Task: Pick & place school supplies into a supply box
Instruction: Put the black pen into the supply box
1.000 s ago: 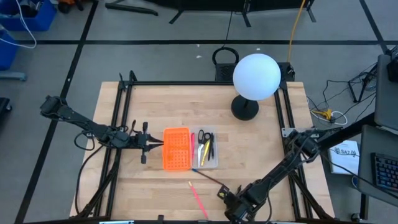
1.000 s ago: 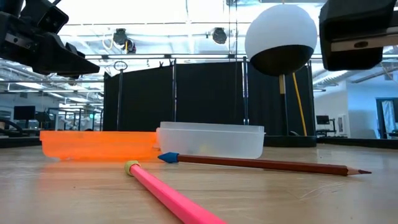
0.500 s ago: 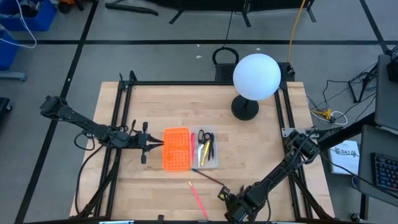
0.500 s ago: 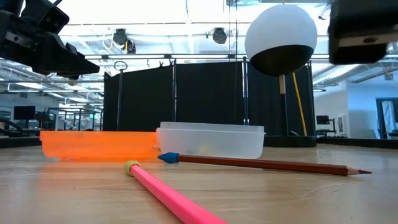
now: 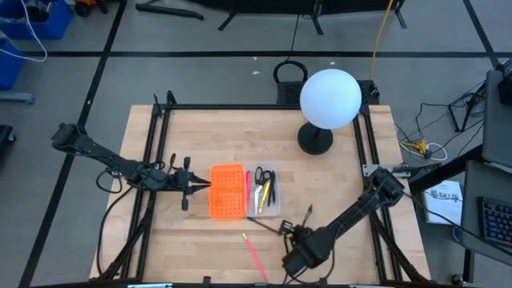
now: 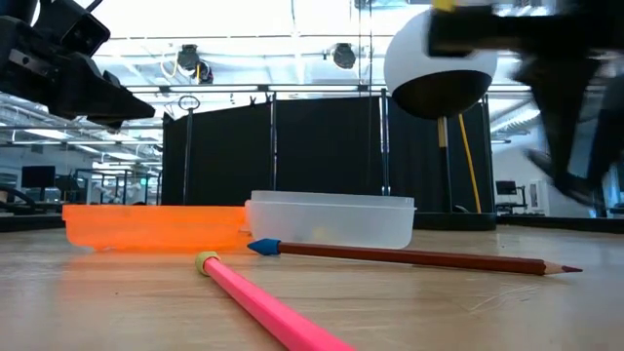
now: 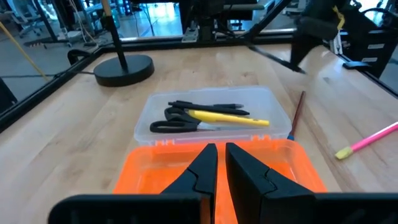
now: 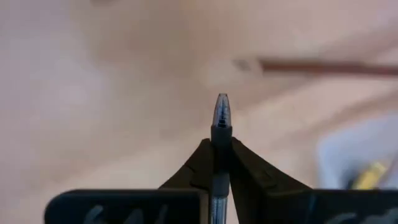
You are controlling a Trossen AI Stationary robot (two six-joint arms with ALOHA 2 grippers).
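Supply box (image 5: 264,192): clear tray, holding black-handled scissors (image 7: 177,121), yellow pen (image 7: 229,117) and dark pens.
Orange panel (image 5: 226,191): touching the box's left side.
Brown pencil (image 6: 409,256): on table near the box's front edge, blue end nearest it.
Pink pencil (image 5: 254,256): further out, lying diagonally.
Right gripper (image 8: 221,163): front-right of box, clamped on a dark pen (image 8: 220,118), tip projecting forward.
Left gripper (image 7: 220,163): beside the panel, fingers nearly closed, empty.

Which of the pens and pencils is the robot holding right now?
The clear dark pen, pinched in the right tool. The pink pencil and brown pencil lie on the table.
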